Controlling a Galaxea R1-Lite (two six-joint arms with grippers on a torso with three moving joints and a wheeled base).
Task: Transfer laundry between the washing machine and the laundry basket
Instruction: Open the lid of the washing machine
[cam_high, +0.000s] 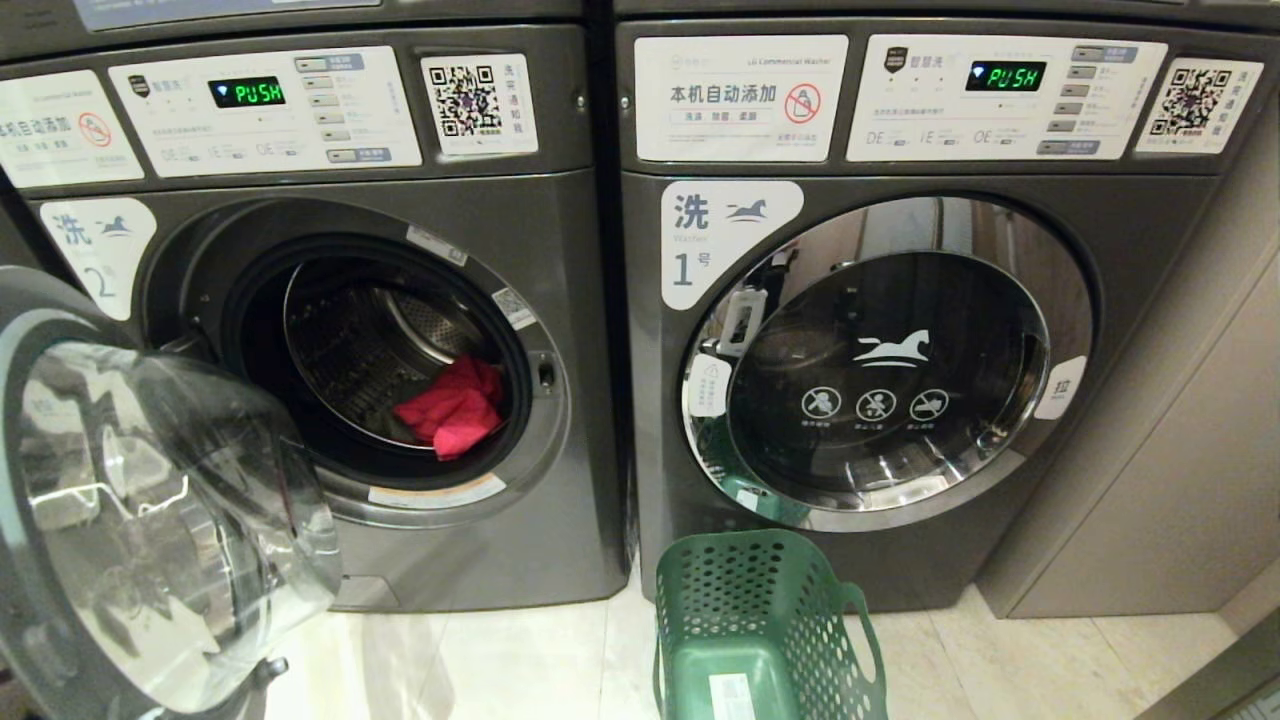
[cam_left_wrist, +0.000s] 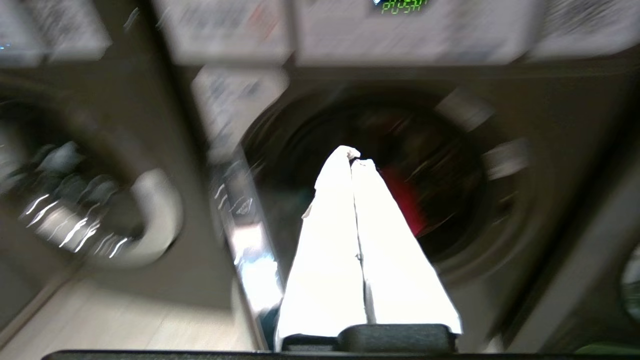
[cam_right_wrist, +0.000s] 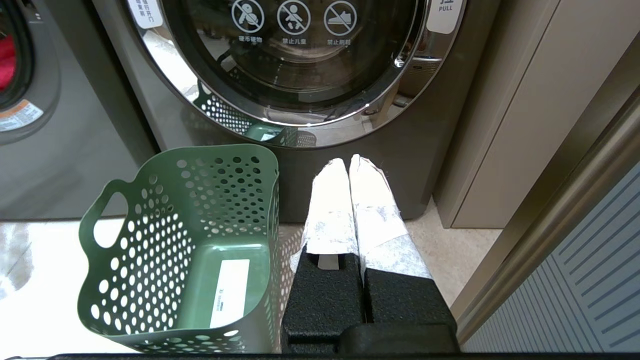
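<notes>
The washing machine (cam_high: 560, 300) marked "2" stands on the left with its round glass door (cam_high: 140, 520) swung wide open. A bright red piece of laundry (cam_high: 455, 410) lies at the front of its drum. The green laundry basket (cam_high: 700, 600) stands on the floor before the washer marked "1"; in the right wrist view the laundry basket (cam_right_wrist: 150, 210) holds nothing but a white label. My left gripper (cam_left_wrist: 352, 155) is shut and empty, pointing at the open drum from some way off, where the red laundry (cam_left_wrist: 407, 205) shows blurred. My right gripper (cam_right_wrist: 348, 162) is shut and empty, low beside the basket.
The washer marked "1" (cam_high: 880, 370) has its door closed. A beige cabinet wall (cam_high: 1180, 450) stands at the right. Pale floor tiles (cam_high: 500, 660) lie between the open door and the basket. Neither arm appears in the head view.
</notes>
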